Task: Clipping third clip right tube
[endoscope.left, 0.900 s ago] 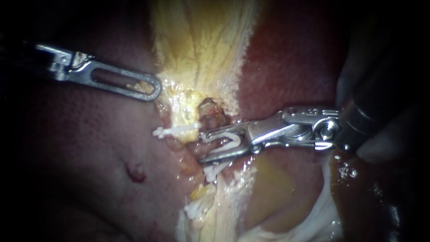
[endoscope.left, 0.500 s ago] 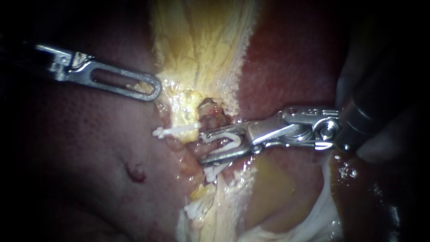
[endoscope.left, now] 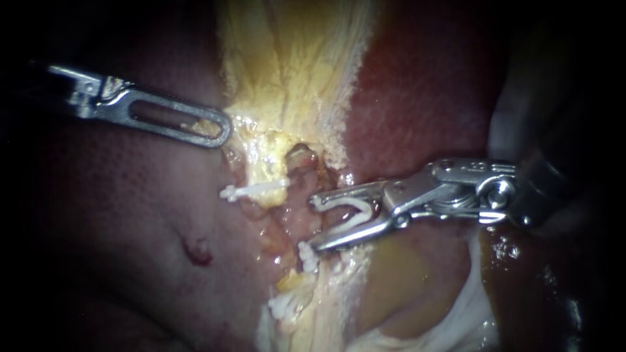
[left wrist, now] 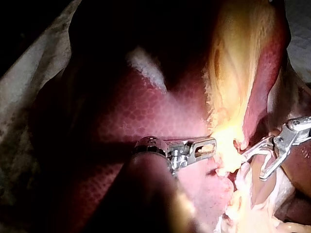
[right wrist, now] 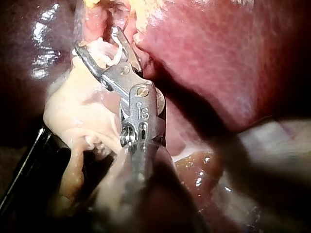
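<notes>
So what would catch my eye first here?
Probably the right instrument in the middle of the endoscope view, carrying a white clip beside the tissue. Then the band of yellow tissue running down between the dark red liver, with the slotted left instrument at its edge.

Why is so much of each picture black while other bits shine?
Endoscope view: light pools in the middle, on the yellow tissue and the white clip in the right instrument; the edges go black, half hiding the left instrument. Left wrist view: glare whites out the yellow tissue. Right wrist view: sheen on the wet liver.
</notes>
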Controlling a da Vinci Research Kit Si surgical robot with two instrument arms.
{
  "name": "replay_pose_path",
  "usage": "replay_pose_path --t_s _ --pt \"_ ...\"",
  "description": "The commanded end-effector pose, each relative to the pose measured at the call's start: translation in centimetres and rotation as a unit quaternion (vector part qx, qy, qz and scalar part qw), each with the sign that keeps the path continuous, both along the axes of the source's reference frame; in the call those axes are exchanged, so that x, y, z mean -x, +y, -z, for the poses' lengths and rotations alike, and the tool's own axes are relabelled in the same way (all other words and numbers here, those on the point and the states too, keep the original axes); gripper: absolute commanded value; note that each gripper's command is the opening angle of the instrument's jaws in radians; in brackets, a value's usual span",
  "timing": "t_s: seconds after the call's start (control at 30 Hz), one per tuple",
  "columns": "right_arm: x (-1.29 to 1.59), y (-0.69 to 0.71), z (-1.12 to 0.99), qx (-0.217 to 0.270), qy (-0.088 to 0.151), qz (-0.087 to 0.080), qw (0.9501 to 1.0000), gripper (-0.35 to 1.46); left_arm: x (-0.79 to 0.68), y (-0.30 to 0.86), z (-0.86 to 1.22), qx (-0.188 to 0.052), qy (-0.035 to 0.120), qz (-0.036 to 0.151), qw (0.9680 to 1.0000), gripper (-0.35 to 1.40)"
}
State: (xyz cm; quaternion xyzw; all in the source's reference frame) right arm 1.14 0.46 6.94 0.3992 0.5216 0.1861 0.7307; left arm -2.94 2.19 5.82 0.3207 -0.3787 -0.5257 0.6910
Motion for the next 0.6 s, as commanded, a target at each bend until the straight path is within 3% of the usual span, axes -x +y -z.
replay_pose_path --t_s 0.03,0.6 --pt "0.02 0.01 0.01 0.000 0.000 0.000 1.0000 0.49 0.00 0.00 0.00 0.000 0.000 0.000 1.0000 -0.35" --pt "0.08 0.11 -0.10 0.001 -0.007 -0.011 0.9999 0.50 0.00 -0.01 0.01 0.000 0.000 0.000 1.0000 -0.35"
